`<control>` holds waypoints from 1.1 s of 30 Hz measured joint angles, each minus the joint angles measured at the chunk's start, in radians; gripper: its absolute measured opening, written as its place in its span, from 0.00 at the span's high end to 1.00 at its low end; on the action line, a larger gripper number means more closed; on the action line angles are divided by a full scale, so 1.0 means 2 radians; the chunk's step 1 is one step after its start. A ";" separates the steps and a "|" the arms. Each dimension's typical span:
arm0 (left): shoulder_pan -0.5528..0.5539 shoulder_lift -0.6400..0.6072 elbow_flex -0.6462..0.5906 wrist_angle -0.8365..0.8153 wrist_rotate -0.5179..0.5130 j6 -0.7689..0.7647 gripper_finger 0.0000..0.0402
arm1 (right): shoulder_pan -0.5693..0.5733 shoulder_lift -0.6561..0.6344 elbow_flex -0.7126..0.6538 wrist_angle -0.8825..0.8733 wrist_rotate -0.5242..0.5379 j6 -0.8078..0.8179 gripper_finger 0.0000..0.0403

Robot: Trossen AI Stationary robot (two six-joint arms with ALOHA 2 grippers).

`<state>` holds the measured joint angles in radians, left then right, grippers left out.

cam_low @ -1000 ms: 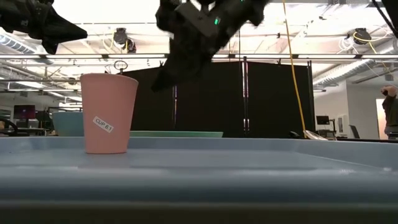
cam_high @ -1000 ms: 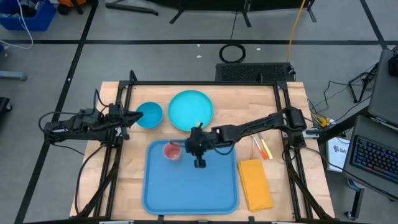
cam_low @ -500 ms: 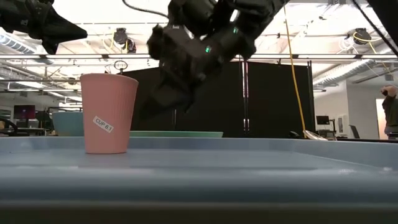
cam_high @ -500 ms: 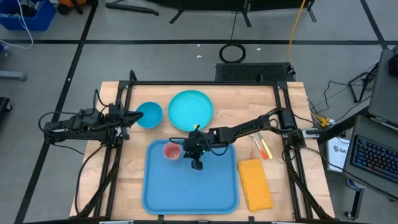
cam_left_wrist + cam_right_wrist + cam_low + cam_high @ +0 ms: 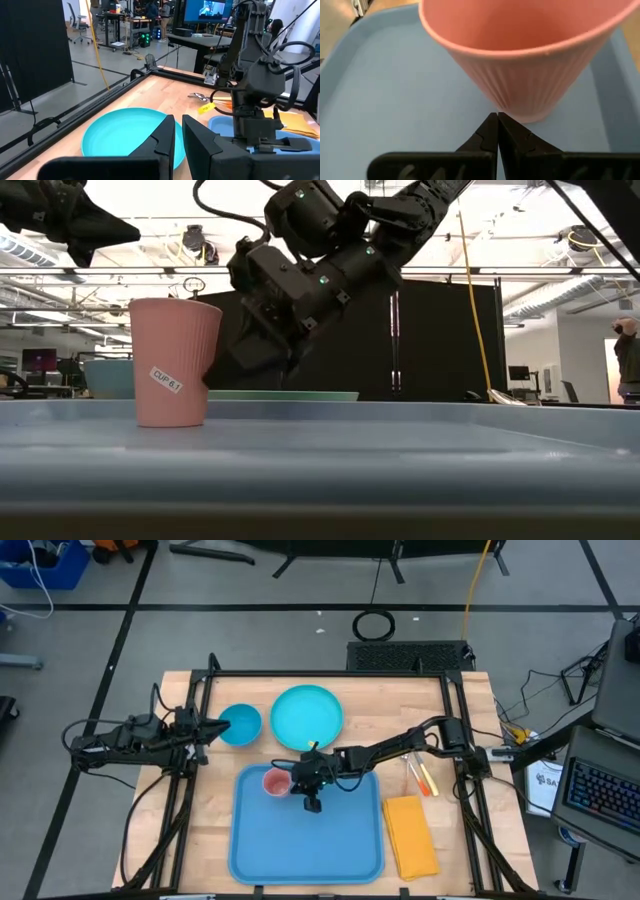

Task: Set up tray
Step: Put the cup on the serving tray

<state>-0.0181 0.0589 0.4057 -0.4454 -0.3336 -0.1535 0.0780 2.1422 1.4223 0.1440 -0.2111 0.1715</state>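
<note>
The large flat medium-blue plastic tray (image 5: 305, 840) lies on the wooden counter (image 5: 455, 830) at its near middle, a ribbed pink plastic cup (image 5: 172, 362) upright in its far left corner. The right tool (image 5: 311, 803), fingers pressed together, sits just beside the cup. The left tool (image 5: 221, 725), slightly parted and empty, hovers at the small blue bowl (image 5: 243, 724)

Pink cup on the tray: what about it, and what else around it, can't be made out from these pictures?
- Pink cup: whether the right gripper touches it; low view overlaps them, right wrist view leaves it unclear.
- Cup's inside: right wrist view cuts off the top; high view too small.
- Small bowl: left gripper covers one edge in the high view.
- Orange-handled utensils: too small to identify.
- Tray: low view shows only its blurred rim.
</note>
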 joint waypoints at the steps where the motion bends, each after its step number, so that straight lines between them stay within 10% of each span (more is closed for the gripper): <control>1: 0.000 0.000 0.000 0.000 0.000 0.000 0.91 | 0.000 0.000 0.000 0.003 0.000 0.000 1.00; 33: -0.002 0.000 -0.002 -0.002 0.000 -0.003 0.91 | -0.010 0.057 0.006 0.118 -0.023 0.006 1.00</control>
<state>-0.0231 0.0586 0.4023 -0.4492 -0.3340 -0.1593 0.0582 2.2566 1.4334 0.3791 -0.2579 0.1841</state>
